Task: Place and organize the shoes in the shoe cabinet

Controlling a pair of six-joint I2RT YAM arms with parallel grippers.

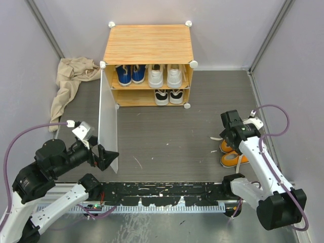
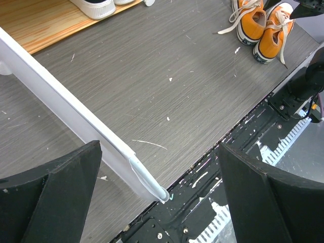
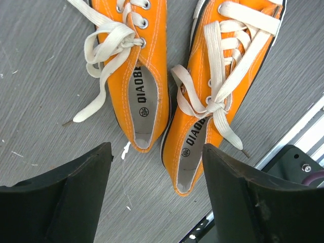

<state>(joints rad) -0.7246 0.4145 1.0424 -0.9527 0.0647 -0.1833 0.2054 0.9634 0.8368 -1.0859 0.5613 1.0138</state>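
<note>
The shoe cabinet (image 1: 148,43) stands at the back with its pale door (image 1: 108,121) swung open toward me. Blue sneakers (image 1: 129,74) and white sneakers (image 1: 165,75) sit on the upper shelf; a black-and-white pair (image 1: 168,96) sits on the lower shelf. The orange sneakers (image 1: 232,154) lie on the floor at the right, also in the right wrist view (image 3: 172,86) and the left wrist view (image 2: 260,25). My right gripper (image 3: 157,202) is open just above their heels. My left gripper (image 2: 159,197) is open around the door's free edge (image 2: 147,179), not touching it.
A beige cloth (image 1: 70,81) lies crumpled on the floor left of the cabinet. A black rail (image 1: 167,195) runs along the near edge. Grey walls close in both sides. A purple cable (image 1: 276,119) loops beside the right arm.
</note>
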